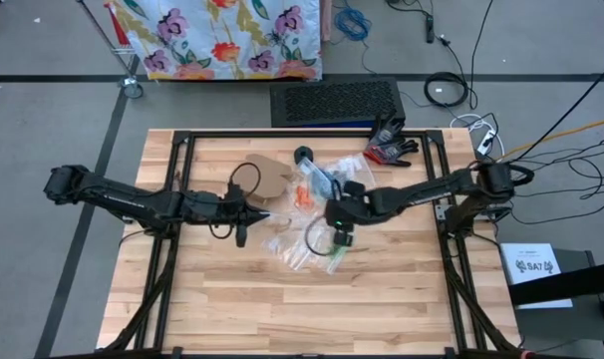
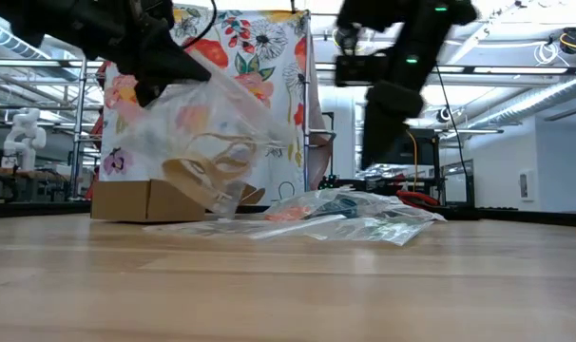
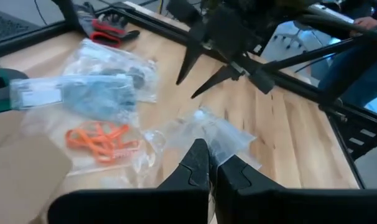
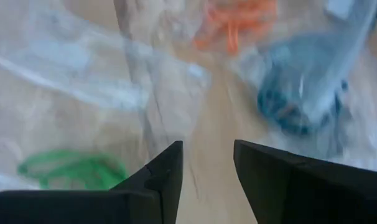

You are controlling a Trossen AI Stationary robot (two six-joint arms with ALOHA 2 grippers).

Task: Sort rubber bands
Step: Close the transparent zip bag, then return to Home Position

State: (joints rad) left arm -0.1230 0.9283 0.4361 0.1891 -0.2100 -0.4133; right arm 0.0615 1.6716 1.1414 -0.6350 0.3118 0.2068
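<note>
Pale wooden planks fill the foreground of the low view, a butcher-block table (image 1: 232, 299) with a black frame around its edges. Near the middle lies a heap of clear bags (image 1: 312, 214), some holding rubber bands: orange bands (image 3: 101, 140) in one bag, blue bands (image 4: 294, 102) in another, green bands (image 4: 70, 168) in a third.

On the left side, the left gripper (image 1: 262, 213) has its fingers pressed together on the corner of a clear bag (image 3: 219, 134), and in the low view that bag (image 2: 212, 142) hangs lifted above the table, with tan bands (image 2: 212, 171) inside it. From the right, the right gripper (image 1: 340, 239) hovers over the heap, its two fingers apart with nothing between them; the green bands lie just beside one finger.

A brown cardboard box (image 1: 267, 178) sits at the left of the heap. A black roll (image 1: 304, 155) lies near the far edge, and red-and-black gloves (image 1: 390, 145) rest at the far right corner.

Beyond the table, a flowered cloth (image 1: 217, 35) hangs on a rack, a black grille (image 1: 337, 102) lies on the grey floor, and cables (image 1: 447, 90) trail to the right. The low view shows a workshop with white walls, shelving and ceiling pipes.
</note>
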